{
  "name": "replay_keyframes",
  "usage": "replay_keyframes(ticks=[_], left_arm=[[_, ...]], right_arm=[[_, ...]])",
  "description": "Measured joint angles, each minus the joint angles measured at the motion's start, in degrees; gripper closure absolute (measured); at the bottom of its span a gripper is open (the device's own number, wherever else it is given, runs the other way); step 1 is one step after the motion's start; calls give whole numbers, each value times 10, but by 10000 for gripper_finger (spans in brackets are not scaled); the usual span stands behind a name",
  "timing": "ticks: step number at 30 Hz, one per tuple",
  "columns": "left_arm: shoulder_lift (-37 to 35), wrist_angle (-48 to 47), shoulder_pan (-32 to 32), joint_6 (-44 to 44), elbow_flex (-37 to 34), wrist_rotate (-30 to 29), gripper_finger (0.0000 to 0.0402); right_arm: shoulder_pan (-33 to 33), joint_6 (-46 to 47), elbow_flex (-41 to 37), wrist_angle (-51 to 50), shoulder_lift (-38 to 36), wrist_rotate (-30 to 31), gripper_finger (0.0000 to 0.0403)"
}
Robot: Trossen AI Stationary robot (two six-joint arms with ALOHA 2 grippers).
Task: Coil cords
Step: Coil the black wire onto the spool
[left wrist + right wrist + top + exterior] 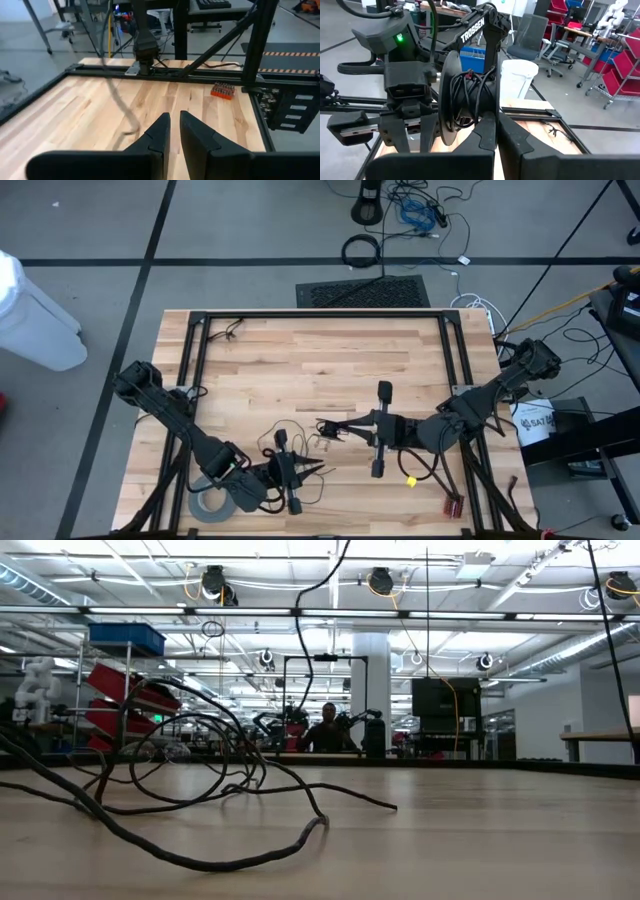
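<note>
Here, right end effector [495, 125] (fingers together) pinches the wire-wound disc [451, 95] at its rim.

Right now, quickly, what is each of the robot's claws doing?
Left gripper: slightly open.
Right gripper: shut, its tips at the wire-wound black disc; whether it grips it cannot be told.
</note>
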Motion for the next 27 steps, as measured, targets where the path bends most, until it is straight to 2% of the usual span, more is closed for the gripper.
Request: replay_keyframes(ticks=[3,6,10,12,17,20,24,27], left_arm=[[0,-1,-1,31,0,0,352],[0,-7,6,39,-3,0,352],[14,64,28,21,-27,23,352],[26,70,27,25,-36,21,352],[40,86,-14,-72,-66,22,352],[56,90,-43,-102,-68,-10,352],[67,212,-46,-16,-68,-67,352],[80,326,-19,80,-68,-49,352]], right_arm=[[0,0,0,-3,0,-3,403],[0,3,0,-4,0,-34,403],[0,10,0,-13,0,-63,403],[0,18,0,-27,-1,-76,403],[0,67,0,-74,-15,-133,403],[1,92,1,-94,-23,-169,403],[7,83,1,-97,-30,-181,403],[8,68,1,-96,-38,-181,403]])
